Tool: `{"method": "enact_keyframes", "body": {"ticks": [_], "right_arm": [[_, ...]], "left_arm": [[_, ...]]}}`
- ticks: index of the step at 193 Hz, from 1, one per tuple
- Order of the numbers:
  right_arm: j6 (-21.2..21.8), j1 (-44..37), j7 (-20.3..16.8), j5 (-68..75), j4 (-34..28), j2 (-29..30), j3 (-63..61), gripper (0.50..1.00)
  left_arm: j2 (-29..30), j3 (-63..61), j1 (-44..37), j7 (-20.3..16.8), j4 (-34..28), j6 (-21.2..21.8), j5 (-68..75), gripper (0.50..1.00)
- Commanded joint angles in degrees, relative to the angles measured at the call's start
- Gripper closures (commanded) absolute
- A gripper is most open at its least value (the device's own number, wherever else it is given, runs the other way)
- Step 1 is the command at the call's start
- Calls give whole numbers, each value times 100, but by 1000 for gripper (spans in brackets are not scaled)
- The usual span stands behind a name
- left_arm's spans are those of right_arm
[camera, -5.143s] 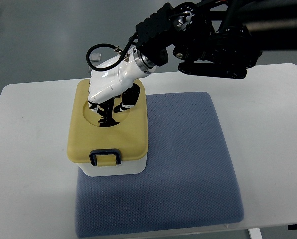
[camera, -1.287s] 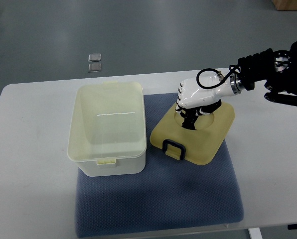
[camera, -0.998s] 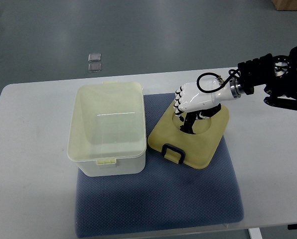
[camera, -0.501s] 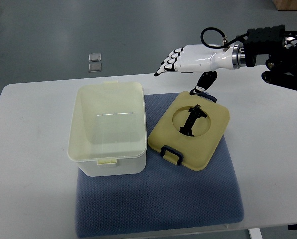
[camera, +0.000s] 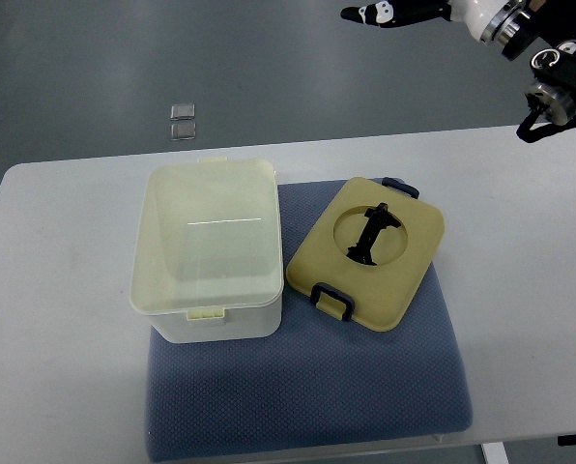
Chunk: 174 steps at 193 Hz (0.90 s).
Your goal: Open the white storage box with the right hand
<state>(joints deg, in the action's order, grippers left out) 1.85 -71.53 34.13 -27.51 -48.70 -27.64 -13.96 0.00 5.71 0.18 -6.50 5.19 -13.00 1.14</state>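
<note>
The right hand [camera: 396,13], white with black fingertips, sits high at the top right corner of the view, its arm entering from the right edge. Its fingers are stretched out flat and loose, and it grips nothing. It hangs over the grey floor beyond the far edge of the table, well apart from everything on the work surface. The left arm is not in view.

Below and to the left of the hand, the square pale-yellow plastic lid [camera: 370,256] lies flat on the blue-grey textured fabric mat [camera: 365,387], turned at a slant, its round recess and black central handle facing up, with dark latch loops at its near and far edges. Just beside it to the left, close to touching, stands the white storage box [camera: 209,253], a rectangular translucent plastic tub with a yellowish rim. It is uncovered and its inside looks empty. It rests on the mat's left part, on the white table [camera: 56,367].

Judged from this layout, the opening itself is done: the lid is off and set down clear of the tub. The step in hand looks like clearing the arm away. Little more seems needed beyond bringing the arm to rest without passing low over the lid or tub.
</note>
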Motion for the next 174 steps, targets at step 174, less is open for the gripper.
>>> {"method": "enact_keyframes", "body": {"ticks": [174], "right_arm": [[755, 2301, -2666, -1028, 1574, 1753, -5064, 572]], "left_arm": [[0, 0, -1, 0, 0, 0, 0, 500]]}}
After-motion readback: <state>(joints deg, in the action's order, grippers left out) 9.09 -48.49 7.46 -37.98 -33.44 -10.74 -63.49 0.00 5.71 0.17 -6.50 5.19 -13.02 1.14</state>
